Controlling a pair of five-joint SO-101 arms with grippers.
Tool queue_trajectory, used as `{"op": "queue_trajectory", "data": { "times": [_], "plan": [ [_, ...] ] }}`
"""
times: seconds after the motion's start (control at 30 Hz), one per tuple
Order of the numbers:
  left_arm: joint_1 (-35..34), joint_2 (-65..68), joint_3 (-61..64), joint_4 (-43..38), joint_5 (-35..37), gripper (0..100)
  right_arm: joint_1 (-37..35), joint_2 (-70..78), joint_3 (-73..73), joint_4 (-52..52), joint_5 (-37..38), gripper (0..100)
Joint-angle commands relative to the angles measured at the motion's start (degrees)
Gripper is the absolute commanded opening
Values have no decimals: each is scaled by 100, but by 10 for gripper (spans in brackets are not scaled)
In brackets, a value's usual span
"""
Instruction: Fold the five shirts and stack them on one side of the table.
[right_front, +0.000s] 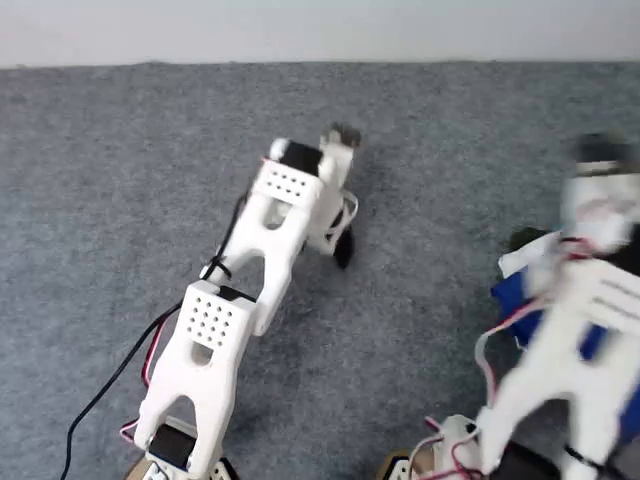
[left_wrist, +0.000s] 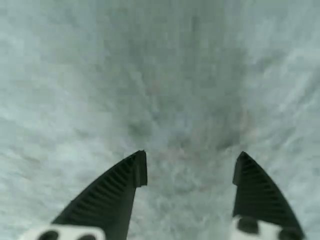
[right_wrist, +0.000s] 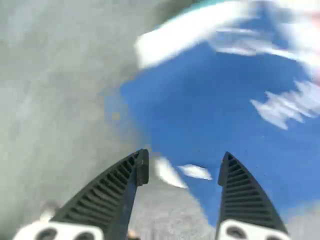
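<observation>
Right claw (right_wrist: 185, 160) hangs spread and empty just over the blue shirt (right_wrist: 210, 115), which I see lying at the right side of the grey surface (right_front: 120, 180). Left claw (left_wrist: 192, 155) is spread too, holding nothing, above the surface near its middle.

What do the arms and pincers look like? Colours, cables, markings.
The left arm and right arm are white shells. The left one has dot-grid panels. A black cable and red-white wires trail off them. The left pincer and right pincer have black ribbed tapered fingers on white bases.
</observation>
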Motion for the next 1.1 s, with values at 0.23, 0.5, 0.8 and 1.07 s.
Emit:
{"op": "queue_trajectory", "data": {
  "times": [0.23, 0.5, 0.8, 1.07],
  "plan": [
    [-9, -457, 1991, 123, 53, 279, -2141, -180, 3842, -2747, 457, 231],
    [-9, -475, 2009, 123, 70, 279, -2141, -180, 5213, -4022, 448, 231],
    [-9, -475, 2009, 123, 70, 279, -2132, -180, 6224, -4637, 448, 231],
    [-9, -475, 2009, 123, 70, 279, -2114, -180, 6295, -4541, 457, 232]
  ]
}}
